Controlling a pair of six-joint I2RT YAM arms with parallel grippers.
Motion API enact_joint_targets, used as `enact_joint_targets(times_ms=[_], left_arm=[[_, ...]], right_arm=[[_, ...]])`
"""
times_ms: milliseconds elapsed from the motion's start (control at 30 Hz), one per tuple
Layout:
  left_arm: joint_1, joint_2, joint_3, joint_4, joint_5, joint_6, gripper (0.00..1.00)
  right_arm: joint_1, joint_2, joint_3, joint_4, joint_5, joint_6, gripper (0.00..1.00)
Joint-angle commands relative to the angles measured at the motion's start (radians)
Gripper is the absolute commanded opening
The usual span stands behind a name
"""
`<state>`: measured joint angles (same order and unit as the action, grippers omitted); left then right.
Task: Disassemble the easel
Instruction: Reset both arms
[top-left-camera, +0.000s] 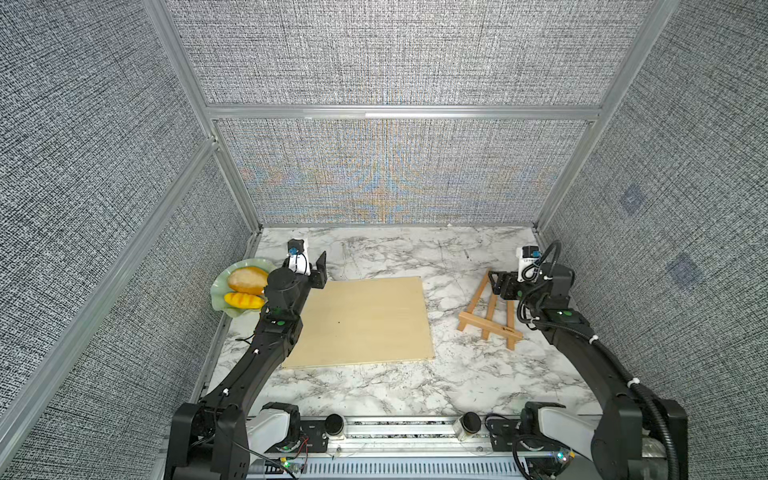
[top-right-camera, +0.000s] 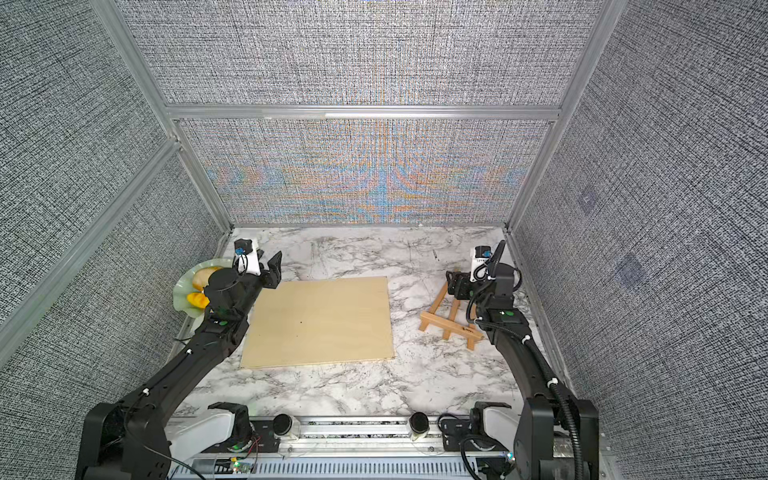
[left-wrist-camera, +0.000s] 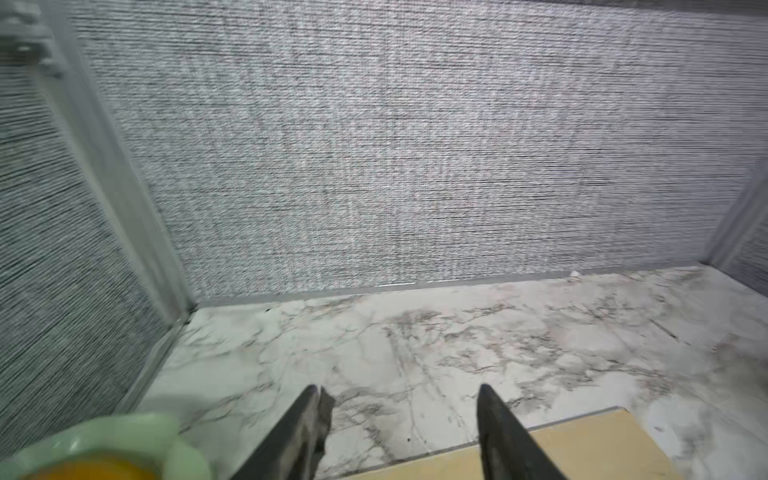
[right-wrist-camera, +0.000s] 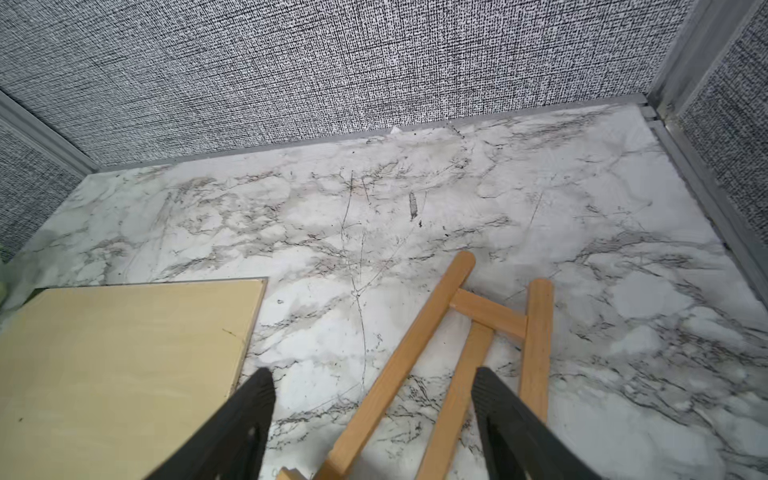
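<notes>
Easel (right-wrist-camera: 415, 340) lies flat on the bench (top-left-camera: 415, 386) just right of the board (top-left-camera: 365, 322). The right gripper (right-wrist-camera: 372, 372) hangs over its top end, jaws spread, not pinching any slat. Left gripper (left-wrist-camera: 398, 388) sits at the board's far left corner, jaws released too, nothing in them.

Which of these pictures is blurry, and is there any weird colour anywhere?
Left wrist view: smeared throughout, the green plate a soft blob. Right wrist view: sharp, the easel crisp-edged. Both top views: rainbow moiré ripples on the back wall.
</notes>
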<state>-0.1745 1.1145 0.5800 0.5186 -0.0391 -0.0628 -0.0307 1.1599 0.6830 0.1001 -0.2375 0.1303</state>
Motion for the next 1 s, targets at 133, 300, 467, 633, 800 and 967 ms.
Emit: enact_joint_targets(times_ms=[133,300,467,633,800,967], left_arm=[[0.001,-0.034,-0.184,0.265,-0.338,0.005,0.75],[0.000,-0.021,-0.297,0.444,-0.388,0.051,0.76],[0.001,-0.004,-0.338,0.446,-0.447,0.065,0.80],[0.001,0.109,-0.385,0.570,-0.466,0.109,0.82],[0.001,0.324,-0.437,0.819,-0.456,0.119,0.82],[-0.002,0.319,-0.458,0.837,-0.431,0.101,0.84]], right_arm=[[0.006,-0.037,-0.089,0.125,0.183,-0.028,0.78],[0.006,-0.071,-0.140,0.166,0.206,-0.029,0.80],[0.015,-0.042,-0.146,0.179,0.200,-0.024,0.80],[0.025,0.011,-0.129,0.186,0.205,-0.034,0.80],[0.026,0.037,-0.126,0.209,0.229,-0.038,0.80],[0.025,0.026,-0.136,0.222,0.285,-0.044,0.81]])
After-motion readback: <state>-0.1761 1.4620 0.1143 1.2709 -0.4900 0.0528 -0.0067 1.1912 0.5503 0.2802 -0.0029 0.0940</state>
